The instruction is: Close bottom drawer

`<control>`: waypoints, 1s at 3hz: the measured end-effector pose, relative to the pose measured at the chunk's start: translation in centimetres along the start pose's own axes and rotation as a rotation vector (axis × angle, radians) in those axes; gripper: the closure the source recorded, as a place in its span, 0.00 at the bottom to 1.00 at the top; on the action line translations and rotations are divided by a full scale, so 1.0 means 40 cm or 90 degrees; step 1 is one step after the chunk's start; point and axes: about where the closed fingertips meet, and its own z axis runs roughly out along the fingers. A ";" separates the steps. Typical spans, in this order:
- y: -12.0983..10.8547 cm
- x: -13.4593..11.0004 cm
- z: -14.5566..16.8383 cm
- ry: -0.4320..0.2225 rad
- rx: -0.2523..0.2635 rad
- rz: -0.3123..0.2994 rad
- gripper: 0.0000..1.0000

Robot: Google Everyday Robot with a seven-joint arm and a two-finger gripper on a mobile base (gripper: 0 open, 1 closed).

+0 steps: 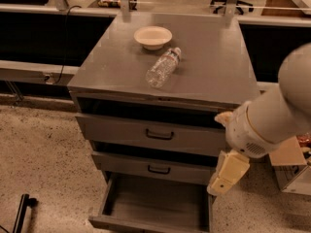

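Observation:
The bottom drawer [154, 202] of the grey metal cabinet is pulled out wide, and its plain grey inside shows. Its front panel [146, 225] lies at the lower edge of the camera view, and its handle is out of sight. My gripper [219, 185], a cream-coloured piece at the end of my thick white arm [272, 123], hangs beside the cabinet's right front corner. It is level with the middle drawer and just above the right rear of the open bottom drawer. It holds nothing that I can see.
The top drawer [155, 134] and middle drawer [158, 168] each stand slightly out and have black loop handles. On the cabinet top [214, 67] are a cream bowl [153, 37] and a lying plastic bottle [163, 67]. A cardboard box [291, 166] stands at right. A black object [22, 212] lies on the floor at left.

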 end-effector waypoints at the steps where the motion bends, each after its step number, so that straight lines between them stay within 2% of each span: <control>1: 0.073 0.171 0.229 -0.039 -0.053 0.029 0.00; 2: 0.096 0.234 0.306 -0.050 -0.057 0.018 0.00; 3: 0.104 0.211 0.321 -0.047 -0.061 0.003 0.00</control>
